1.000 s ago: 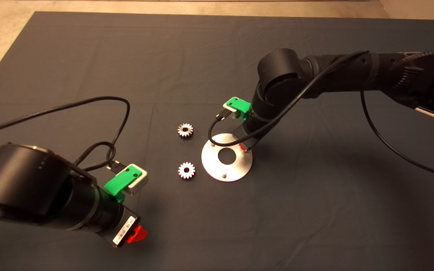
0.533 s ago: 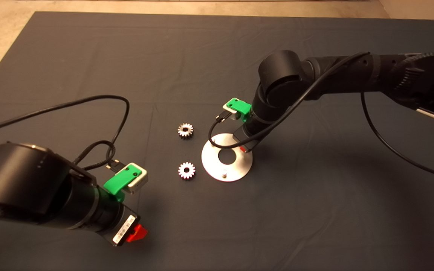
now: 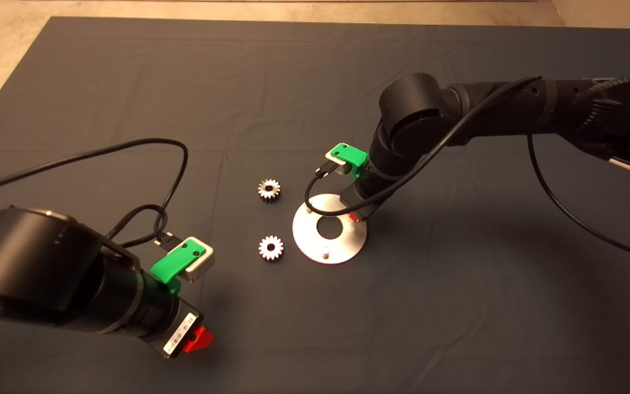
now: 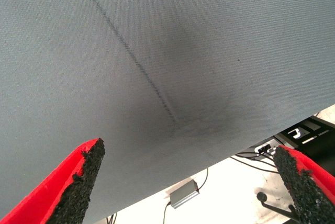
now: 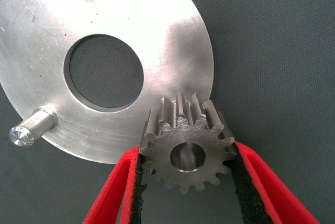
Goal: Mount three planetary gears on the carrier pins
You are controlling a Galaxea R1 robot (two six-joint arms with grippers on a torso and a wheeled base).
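The shiny metal disc [image 3: 304,232] lies mid-mat, with two carrier pins [image 3: 325,253] showing. My right gripper [image 3: 354,218] is at the disc's right rim, shut on a planetary gear [image 5: 187,150] held flat between its red fingers [image 5: 118,192]. The gear overlaps the disc's rim [image 5: 172,41], where the third pin is hidden, and something silvery shows in its centre hole. Two bare pins [image 5: 29,130] stand on the disc. Two more gears [image 3: 269,189] [image 3: 271,248] lie on the mat left of the disc. My left gripper [image 3: 200,339] is open and empty at the lower left.
The dark mat [image 3: 129,82] covers the table, with its far edge and left corner in view. A black cable [image 3: 129,145] loops over the mat from the left arm. In the left wrist view, the mat's edge and floor items [image 4: 183,199] show.
My right arm has shifted very slightly to the right and nearer, with the gear still in its fingers at the disc's rim. The left arm and loose gears have not moved.
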